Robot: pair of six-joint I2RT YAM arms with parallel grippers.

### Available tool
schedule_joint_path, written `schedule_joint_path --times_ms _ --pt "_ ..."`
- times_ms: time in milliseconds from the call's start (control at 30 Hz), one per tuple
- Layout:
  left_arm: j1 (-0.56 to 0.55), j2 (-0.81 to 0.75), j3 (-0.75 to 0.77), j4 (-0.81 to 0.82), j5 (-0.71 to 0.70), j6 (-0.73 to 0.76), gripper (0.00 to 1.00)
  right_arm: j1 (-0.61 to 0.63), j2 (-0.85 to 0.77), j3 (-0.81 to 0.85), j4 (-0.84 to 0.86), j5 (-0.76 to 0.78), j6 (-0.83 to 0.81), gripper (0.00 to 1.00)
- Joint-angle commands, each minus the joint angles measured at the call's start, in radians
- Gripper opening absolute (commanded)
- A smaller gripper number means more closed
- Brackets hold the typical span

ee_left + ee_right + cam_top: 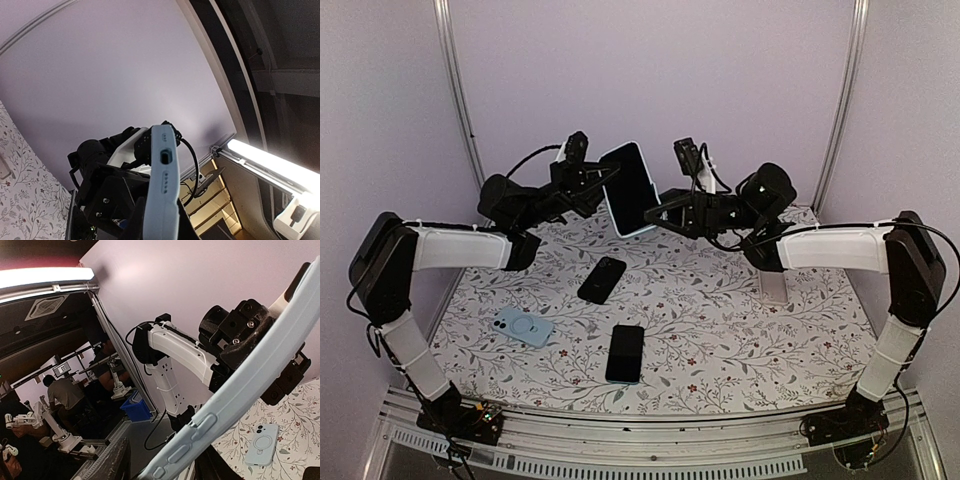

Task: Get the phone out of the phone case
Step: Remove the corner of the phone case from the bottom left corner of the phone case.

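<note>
The phone (628,185) is held in the air above the back of the table, dark screen toward the top camera, inside a light blue phone case (642,231). My left gripper (601,181) is shut on the case's upper left side. In the left wrist view the case's port edge (163,172) rises between the fingers of the left gripper (160,226). My right gripper (660,214) is at the lower right corner. In the right wrist view the case's button edge (240,385) crosses the right gripper (160,465) and lies against one finger. A wide gap separates it from the other finger (105,460).
On the floral table (740,340) lie two black phones (602,279) (625,353). A light blue phone (523,326) (261,444) lies at the front left. A flat, pale pink object lies under the right arm. Metal frame posts rise at both back corners.
</note>
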Motion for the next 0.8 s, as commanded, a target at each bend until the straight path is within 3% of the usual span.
schedule_joint_path --times_ms 0,200,500,767 --pt "-0.078 -0.021 0.061 0.104 0.027 -0.140 0.00 -0.016 0.030 0.002 0.018 0.009 -0.061 0.44" --pt "-0.108 0.007 0.104 0.086 0.044 -0.166 0.00 -0.029 -0.003 -0.034 -0.095 0.090 -0.150 0.45" --pt "-0.116 0.014 0.094 0.085 0.013 -0.166 0.00 -0.029 -0.114 -0.081 -0.395 0.368 -0.429 0.61" --pt "-0.116 0.024 0.096 0.033 -0.038 -0.116 0.00 -0.017 -0.205 -0.147 -0.514 0.572 -0.490 0.69"
